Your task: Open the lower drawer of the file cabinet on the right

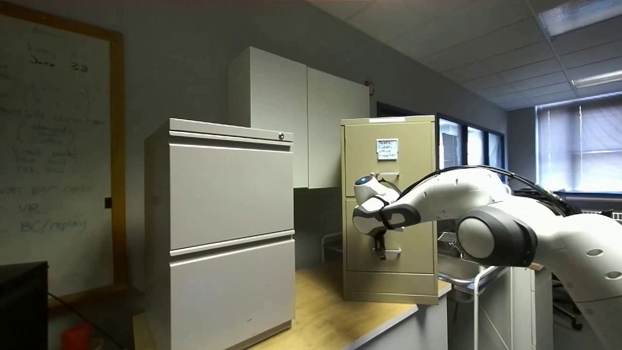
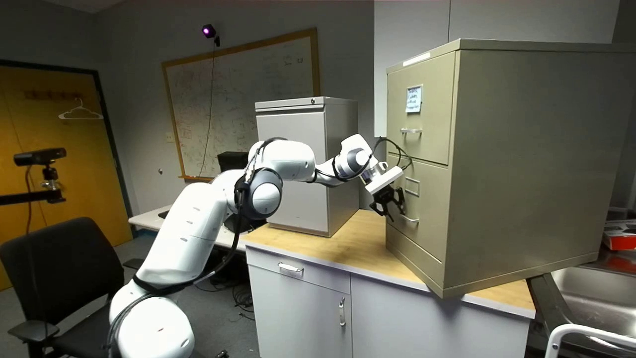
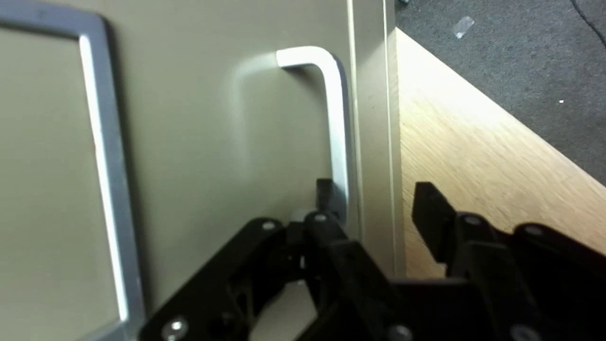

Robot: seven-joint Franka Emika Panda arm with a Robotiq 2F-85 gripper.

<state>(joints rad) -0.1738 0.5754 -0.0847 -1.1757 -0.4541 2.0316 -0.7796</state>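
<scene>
1. Jaws half open, your gripper (image 3: pixel 376 196) hangs at the handle (image 3: pixel 337 118) of the lower drawer (image 2: pixel 431 209), low on the file cabinet (image 2: pixel 536 149).
2. Clamp evenly, then pull squarely away from the file cabinet.

Behind the gripper (image 3: pixel 376 208), the wrist view faces the lower drawer (image 3: pixel 203 142); exterior views, farther back, share the file cabinet (image 2: pixel 507 164).

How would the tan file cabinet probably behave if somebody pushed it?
The file cabinet would probably stay stiff and feel heavy, given its metal look and bulk. One bottom corner appears to jut past the edge of the counter, so a hard push might tip it.
</scene>
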